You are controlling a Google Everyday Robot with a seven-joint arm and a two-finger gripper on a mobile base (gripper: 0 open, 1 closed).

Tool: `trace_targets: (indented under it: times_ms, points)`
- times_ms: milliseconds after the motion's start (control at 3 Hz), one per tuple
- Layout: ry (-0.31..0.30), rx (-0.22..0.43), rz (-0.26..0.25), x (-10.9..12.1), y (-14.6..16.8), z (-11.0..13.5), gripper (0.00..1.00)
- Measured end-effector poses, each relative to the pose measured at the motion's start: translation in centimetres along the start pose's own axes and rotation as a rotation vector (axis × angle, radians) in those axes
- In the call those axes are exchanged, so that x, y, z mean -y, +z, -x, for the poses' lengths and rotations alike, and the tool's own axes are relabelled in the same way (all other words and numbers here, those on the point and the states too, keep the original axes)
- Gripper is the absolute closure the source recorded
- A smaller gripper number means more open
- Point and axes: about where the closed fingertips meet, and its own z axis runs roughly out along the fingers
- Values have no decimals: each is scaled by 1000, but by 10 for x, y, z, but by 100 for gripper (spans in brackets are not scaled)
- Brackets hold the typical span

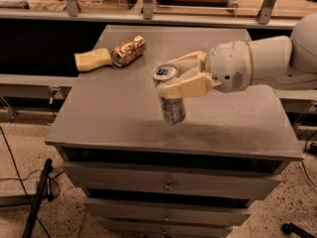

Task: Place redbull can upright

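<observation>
The redbull can [171,105] is slim and silver-blue with a shiny top and pull tab. It stands nearly upright, tilted slightly, with its base at or just above the grey table top [114,118] near the front middle. My gripper [173,78] reaches in from the right and is shut on the can's upper part, one cream finger [184,87] in front and one behind.
A copper-gold patterned can [128,49] lies on its side at the back left of the table, next to a yellow sponge-like object [92,59]. The table's front edge is just below the held can. Drawers sit under the top. A shelf rail runs behind.
</observation>
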Motion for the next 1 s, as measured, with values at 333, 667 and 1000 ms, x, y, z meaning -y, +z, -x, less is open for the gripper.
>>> trace_targets:
  times_ms: [333,667,1000]
  points:
    - [22,80,3,-8,-1,-5,100]
    - [12,148,0,-14,-4,-6,100]
    - [2,172,3,-16,-4,-7,84]
